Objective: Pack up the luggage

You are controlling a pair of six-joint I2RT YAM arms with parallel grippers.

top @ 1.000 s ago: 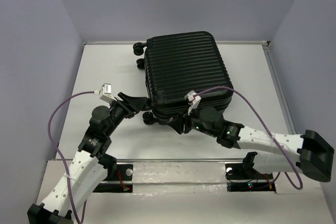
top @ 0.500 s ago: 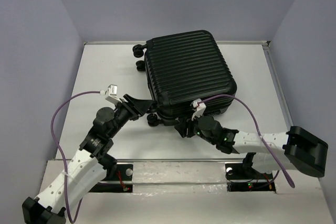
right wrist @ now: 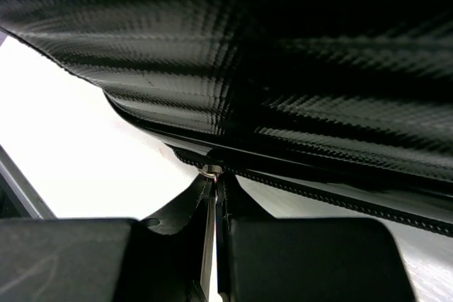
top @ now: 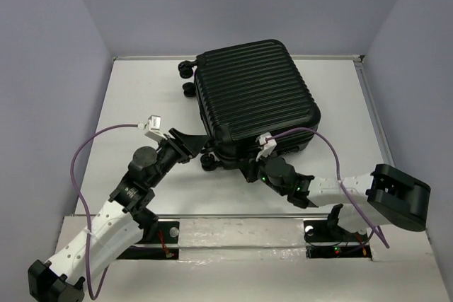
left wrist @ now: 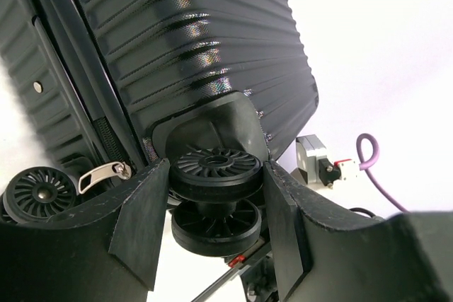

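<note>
The luggage [top: 255, 97] lies flat on the desk [top: 141, 104], ribbed shell up, directly ahead of both of your hands. Its wheeled end is toward your left arm, so its long axis runs across you, left to right. From above, your left hand [top: 202, 148] is at the near wheeled corner and your right hand [top: 245, 164] is tucked under the near edge, just to the right of the left one. Both hands touch the case, and the right one is nearer the seam.

On the left wrist view, the corner is right in front of the fingers, and a caster wheel [left wrist: 216, 166] sits between them. The hand is about half open, with both pads looking pressed to the wheel's sides, so I judge it gripped. It looks like you are bracing the case there.

On the right wrist view, the shell fills everything above the hand. The fingers are fully closed, pinching a thin metal zipper pull [right wrist: 210, 170] at their tips. The zipper track [right wrist: 333, 192] runs off to the right of the fingers along the near edge.

The coming move turns on that track. It lies parallel to the case's long axis, so pull along it, not toward you. I cannot tell how much of the zip is already run.
</note>
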